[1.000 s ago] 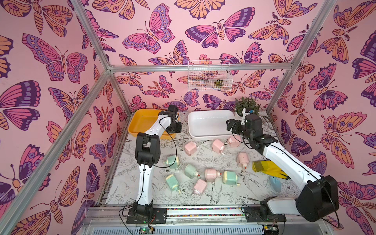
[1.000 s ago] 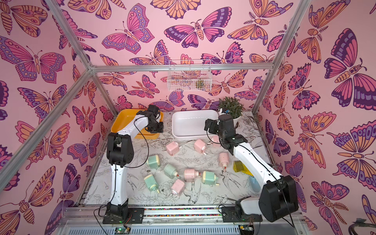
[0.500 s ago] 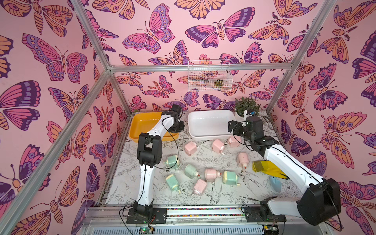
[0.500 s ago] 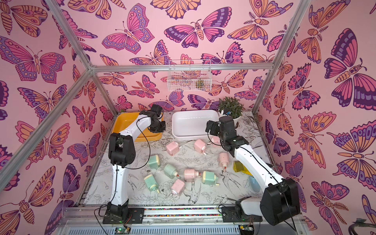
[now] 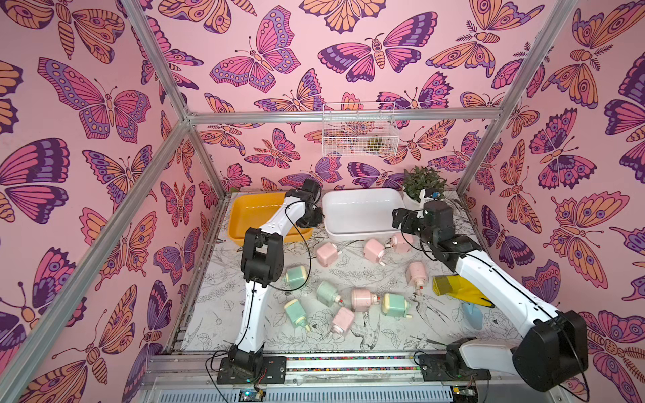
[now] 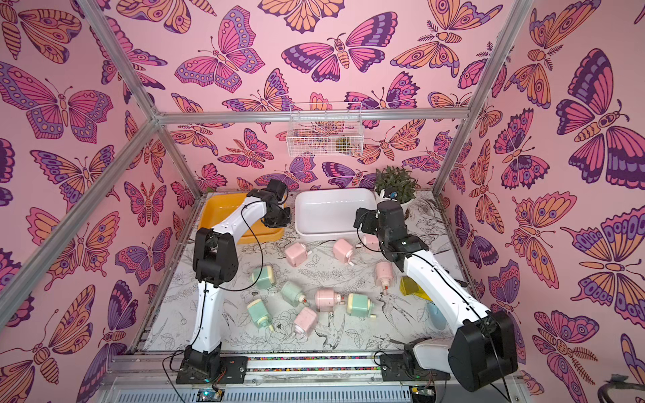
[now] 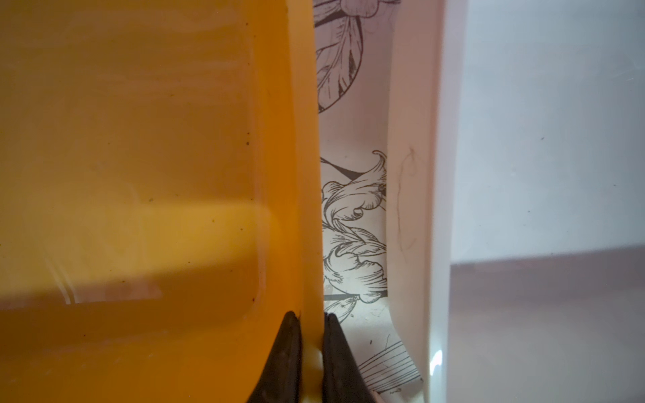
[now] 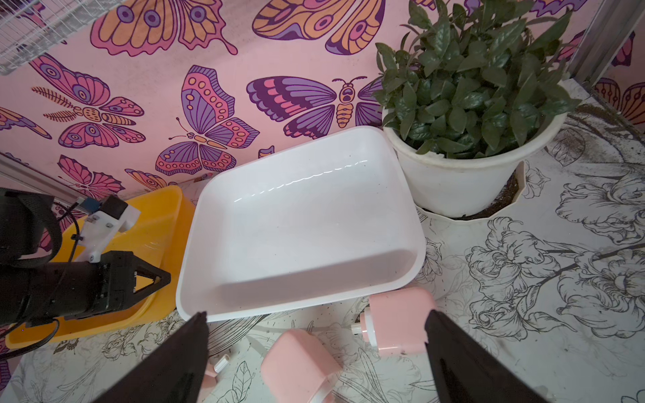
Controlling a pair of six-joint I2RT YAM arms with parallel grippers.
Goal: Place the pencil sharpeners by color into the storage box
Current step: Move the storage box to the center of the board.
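Note:
Several pencil sharpeners lie loose on the printed mat, pink ones (image 5: 327,254) (image 5: 373,250) toward the back and mint green ones (image 5: 296,275) (image 5: 394,305) nearer the front. My left gripper (image 7: 310,324) (image 5: 316,218) is shut on the right-hand rim of the orange storage box (image 7: 139,174) (image 5: 254,213). Beside it stands the white storage box (image 5: 363,213) (image 8: 300,226), with nothing in it. My right gripper (image 8: 316,314) (image 5: 398,223) hangs open over two pink sharpeners (image 8: 300,359) (image 8: 398,324) at the white box's front edge, touching neither.
A potted plant (image 8: 467,104) stands right of the white box at the back. A translucent yellow piece (image 5: 450,288) and a pale blue flat item (image 5: 473,315) lie under my right arm. A wire basket (image 5: 357,131) hangs on the back wall.
My left gripper has drawn the orange box right by its rim, toward the white box. My right gripper has drifted slightly and stays open.

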